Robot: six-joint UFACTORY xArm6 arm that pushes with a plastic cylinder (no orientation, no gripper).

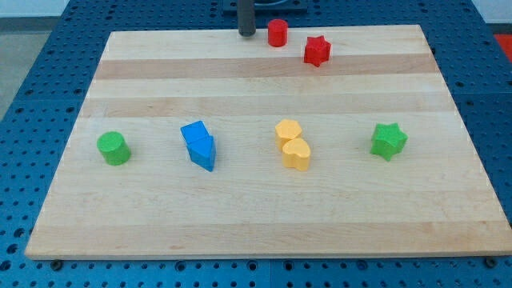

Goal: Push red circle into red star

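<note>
The red circle (277,33) stands near the top edge of the wooden board, at the view's top centre. The red star (317,50) lies just to its lower right, a small gap apart from it. My tip (246,34) is the lower end of the dark rod at the view's top; it rests on the board just left of the red circle, with a small gap between them.
A green circle (114,148) sits at the left. Two blue blocks (198,144) touch each other left of centre. Two yellow blocks (293,145), one heart-shaped, touch at centre. A green star (389,141) sits at the right. The board (256,216) lies on a blue pegboard.
</note>
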